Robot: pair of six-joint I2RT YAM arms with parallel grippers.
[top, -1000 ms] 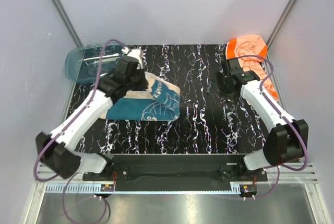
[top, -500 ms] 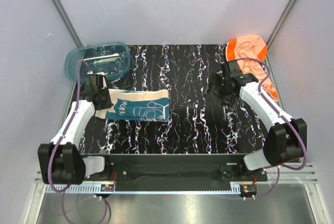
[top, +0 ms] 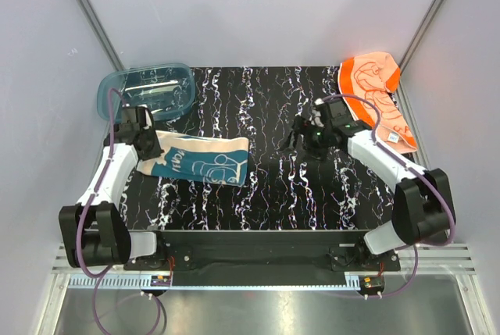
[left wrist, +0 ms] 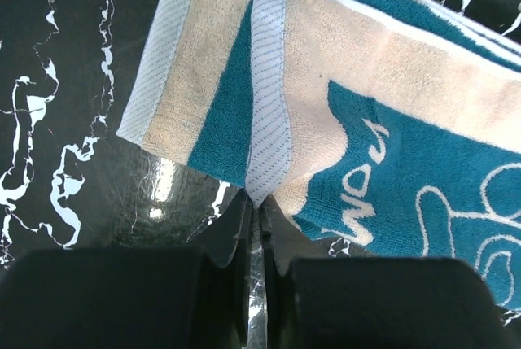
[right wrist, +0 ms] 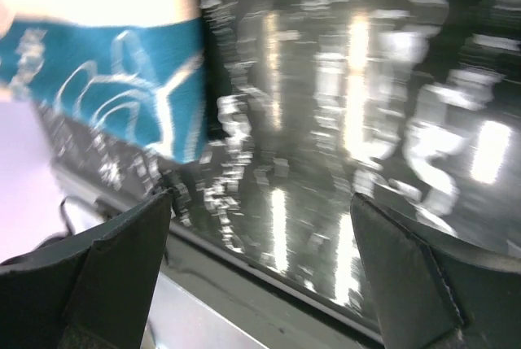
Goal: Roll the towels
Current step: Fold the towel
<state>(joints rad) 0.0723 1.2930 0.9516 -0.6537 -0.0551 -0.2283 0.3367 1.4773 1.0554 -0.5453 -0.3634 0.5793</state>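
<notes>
Teal towel [top: 205,162] lies folded flat on the left part of the counter [top: 273,194], its long side running left to right, near the tub [top: 148,91] in the far left corner but not touching it. The top view shows a cream band along its far edge and teal with cream line drawings on the near half.

The left gripper [top: 150,150] is at the towel's left end. In the left wrist view the towel [left wrist: 391,121] shows two layers, the upper one set a little to the right of the lower, each with a pale striped hem. The left gripper [left wrist: 254,211] has its fingers pressed almost together, and the low corner of the upper layer's hem runs down between their tips, so it is pinching that corner.

The right gripper [top: 306,140] hangs over the middle-right of the counter, well apart from both towels. Its wrist view is blurred, but the gripper [right wrist: 260,202] stands wide open with only the black marbled surface between its fingers. A part of the teal towel [right wrist: 106,64] shows at the upper left of that view.

The orange towel [top: 371,85] lies rumpled in the far right corner, partly over the counter's right edge. The right arm's cable crosses above it.
</notes>
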